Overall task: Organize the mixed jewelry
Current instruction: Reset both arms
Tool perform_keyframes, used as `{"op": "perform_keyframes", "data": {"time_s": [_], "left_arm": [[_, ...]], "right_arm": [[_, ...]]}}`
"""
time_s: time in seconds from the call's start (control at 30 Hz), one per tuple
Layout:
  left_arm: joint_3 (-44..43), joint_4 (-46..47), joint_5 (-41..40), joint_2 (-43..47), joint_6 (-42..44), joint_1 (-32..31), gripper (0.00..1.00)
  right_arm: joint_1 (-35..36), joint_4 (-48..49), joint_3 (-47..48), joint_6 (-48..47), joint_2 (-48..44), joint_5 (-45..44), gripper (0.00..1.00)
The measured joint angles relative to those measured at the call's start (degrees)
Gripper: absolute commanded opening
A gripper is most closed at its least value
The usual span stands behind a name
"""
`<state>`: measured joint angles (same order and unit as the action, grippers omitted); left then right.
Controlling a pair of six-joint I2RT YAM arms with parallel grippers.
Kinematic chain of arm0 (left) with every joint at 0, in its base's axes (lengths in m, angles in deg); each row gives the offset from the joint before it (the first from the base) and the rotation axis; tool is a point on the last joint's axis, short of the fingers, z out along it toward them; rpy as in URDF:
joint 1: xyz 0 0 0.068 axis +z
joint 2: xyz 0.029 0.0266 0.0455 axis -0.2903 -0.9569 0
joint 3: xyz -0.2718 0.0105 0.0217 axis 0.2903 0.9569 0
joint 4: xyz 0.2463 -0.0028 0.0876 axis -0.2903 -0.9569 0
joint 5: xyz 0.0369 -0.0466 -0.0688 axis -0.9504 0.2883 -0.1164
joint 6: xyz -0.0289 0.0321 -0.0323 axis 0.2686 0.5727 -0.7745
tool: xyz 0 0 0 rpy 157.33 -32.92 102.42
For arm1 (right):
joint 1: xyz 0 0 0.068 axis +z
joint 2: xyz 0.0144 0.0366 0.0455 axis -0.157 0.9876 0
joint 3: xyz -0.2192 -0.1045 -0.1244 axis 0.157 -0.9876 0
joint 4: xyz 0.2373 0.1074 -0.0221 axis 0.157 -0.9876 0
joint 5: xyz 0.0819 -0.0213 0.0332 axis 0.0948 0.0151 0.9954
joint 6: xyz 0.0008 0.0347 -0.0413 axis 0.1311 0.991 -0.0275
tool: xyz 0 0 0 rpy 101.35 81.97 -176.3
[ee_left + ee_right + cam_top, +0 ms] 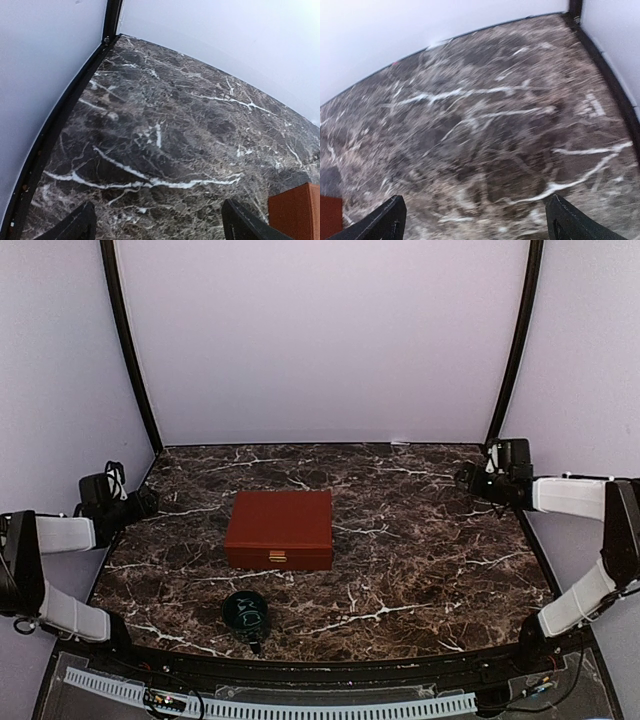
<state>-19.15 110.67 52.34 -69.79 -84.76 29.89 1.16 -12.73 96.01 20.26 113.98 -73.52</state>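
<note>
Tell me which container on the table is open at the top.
The dark green cup near the front edge; the reddish-brown box behind it has its lid shut.

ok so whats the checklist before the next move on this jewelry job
1. Left gripper open and empty: ok, only bare table shows between its fingers.
2. Right gripper open and empty: ok.
3. Both grippers away from the box: ok, each is out at its own side of the table.
4. Box lid open: not ok, it is shut, with the clasp facing the front edge of the table.
5. Jewelry in sight: not ok, none shows in any view.
6. Contents of the cup: cannot tell, its inside is too dark and small.
</note>
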Motion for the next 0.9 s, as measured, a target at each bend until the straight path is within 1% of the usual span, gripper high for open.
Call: {"op": "perform_keyframes", "data": {"time_s": [0.07,0.17,0.27,0.37,0.43,0.57,0.63,0.7,0.8,0.9], "left_arm": [[4.0,3.3,-3.2,1.6,1.0,0.0,0.89],[9.1,8.5,-6.3,3.3,2.5,0.0,0.89],[12.7,13.7,-7.1,3.2,4.0,0.0,0.89],[14.0,19.8,-6.4,0.8,5.2,-0.1,0.89],[14.0,23.1,-5.5,-1.3,5.6,-0.2,0.89],[14.0,29.8,-3.7,-5.0,6.6,-0.8,0.89],[14.0,33.3,-3.2,-6.7,7.0,-1.1,0.89],[13.9,36.8,-2.7,-8.6,7.5,-1.4,0.89],[13.3,38.4,-1.8,-10.8,8.6,-1.9,0.89],[12.8,39.3,-1.2,-11.6,10.1,-3.2,0.9]], "right_arm": [[-6.0,3.8,-4.7,-1.3,-4.4,-0.9,0.98],[-10.7,9.5,-10.4,-2.9,-9.7,-3.3,0.98],[-12.1,16.5,-16.7,-5.0,-13.2,-6.4,0.98],[-12.1,25.5,-23.8,-6.8,-14.1,-9.0,0.98],[-12.1,31.9,-28.9,-8.7,-13.4,-10.5,0.98],[-12.1,44.1,-35.1,-11.6,-10.2,-12.3,0.99],[-12.1,49.1,-36.3,-13.1,-9.1,-12.7,0.99],[-12.1,56.1,-36.8,-14.7,-6.9,-12.7,0.99],[-12.1,65.5,-36.9,-16.5,-0.8,-11.3,0.99],[-12.0,67.4,-37.1,-18.1,1.8,-9.3,0.99]]}}
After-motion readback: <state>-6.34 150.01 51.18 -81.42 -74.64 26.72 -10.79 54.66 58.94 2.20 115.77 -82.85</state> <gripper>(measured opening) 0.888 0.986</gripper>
